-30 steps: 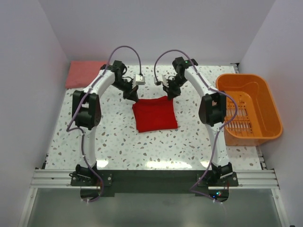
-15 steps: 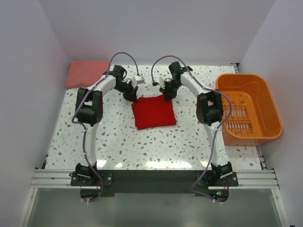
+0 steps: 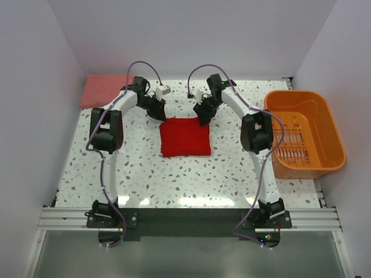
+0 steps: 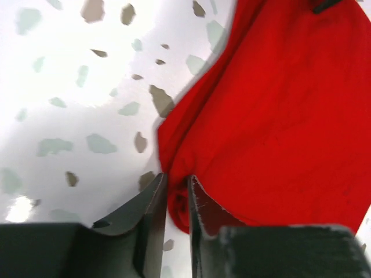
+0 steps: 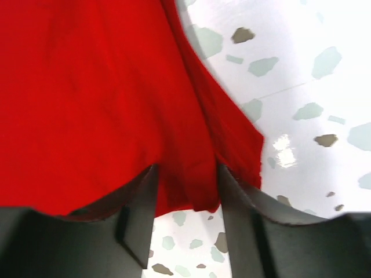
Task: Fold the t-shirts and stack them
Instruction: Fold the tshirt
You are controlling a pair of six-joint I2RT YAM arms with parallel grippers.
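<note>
Two grippers stood at the far edge of the folded red t-shirt (image 3: 185, 136), mid-table (image 3: 145, 174). The left gripper (image 4: 177, 180) was letting go of its corner. The right gripper (image 5: 186, 169) was spread, straddling the cloth.

- The t-shirt (image 3: 185, 136) is a solid bright red, with no print or pattern.
- The bench (image 3: 139, 174) is glossy white, speckled all over with grey and brown terrazzo flecks.
- The basket (image 3: 304, 134) is plain orange.
- The folded cloth (image 3: 103, 90) at the far left corner is a muted salmon pink.
- The left arm (image 3: 110, 130) and right arm (image 3: 257, 132) are white with black joints.
- The cables (image 3: 142, 63) are pale purple.
- The jaws are dark grey to black.
</note>
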